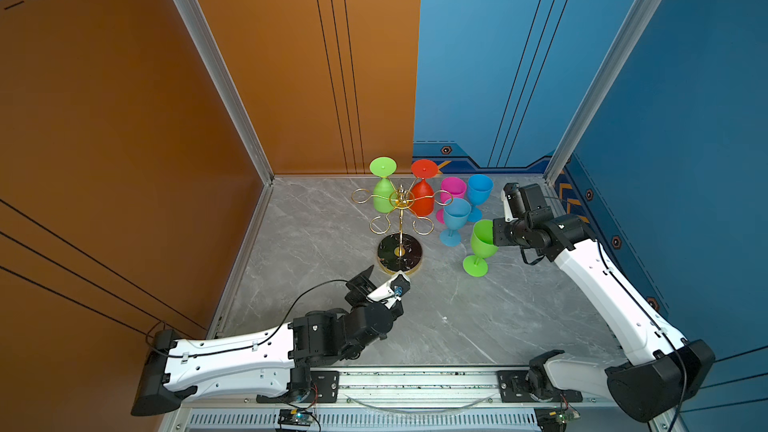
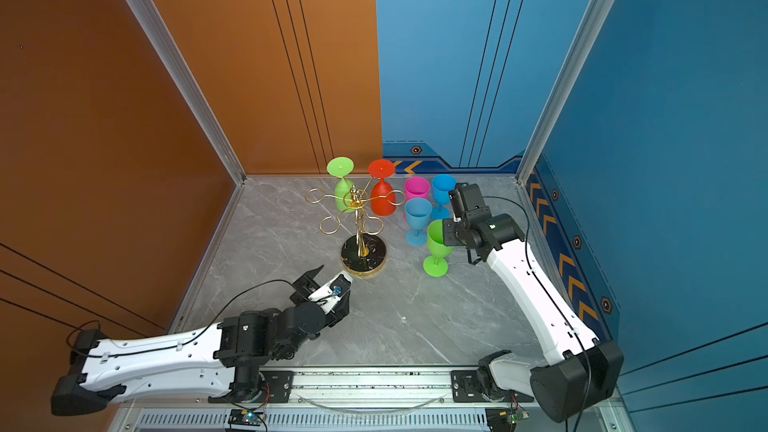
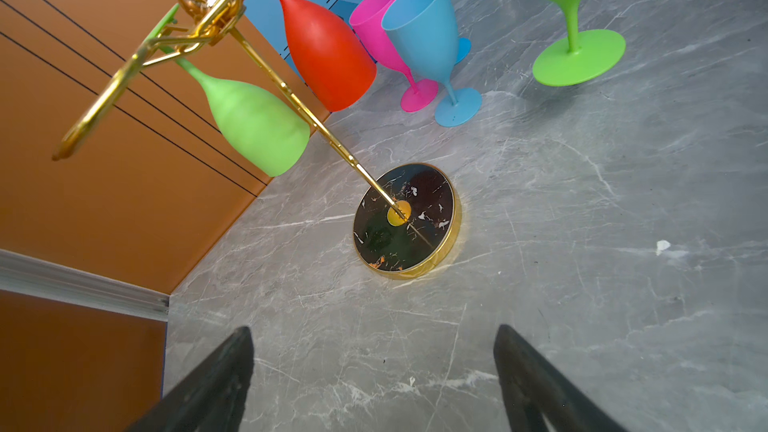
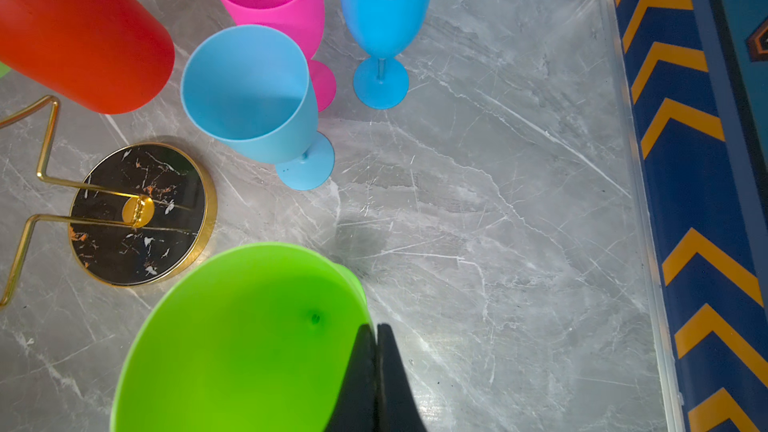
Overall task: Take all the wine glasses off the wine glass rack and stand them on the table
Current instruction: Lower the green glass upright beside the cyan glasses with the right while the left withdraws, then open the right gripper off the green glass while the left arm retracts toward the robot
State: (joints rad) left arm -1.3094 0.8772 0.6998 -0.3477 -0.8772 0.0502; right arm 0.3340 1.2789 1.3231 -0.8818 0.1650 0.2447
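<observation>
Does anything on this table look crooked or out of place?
Yes. The green glass pinched at its rim by the right gripper leans sideways, while the pink glass and both blue glasses nearby stand upright.

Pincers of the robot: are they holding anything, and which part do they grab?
The right pincer pinches the bowl's rim of the green wine glass that is off the wine glass rack. The left pincer is open and holds nothing.
</observation>
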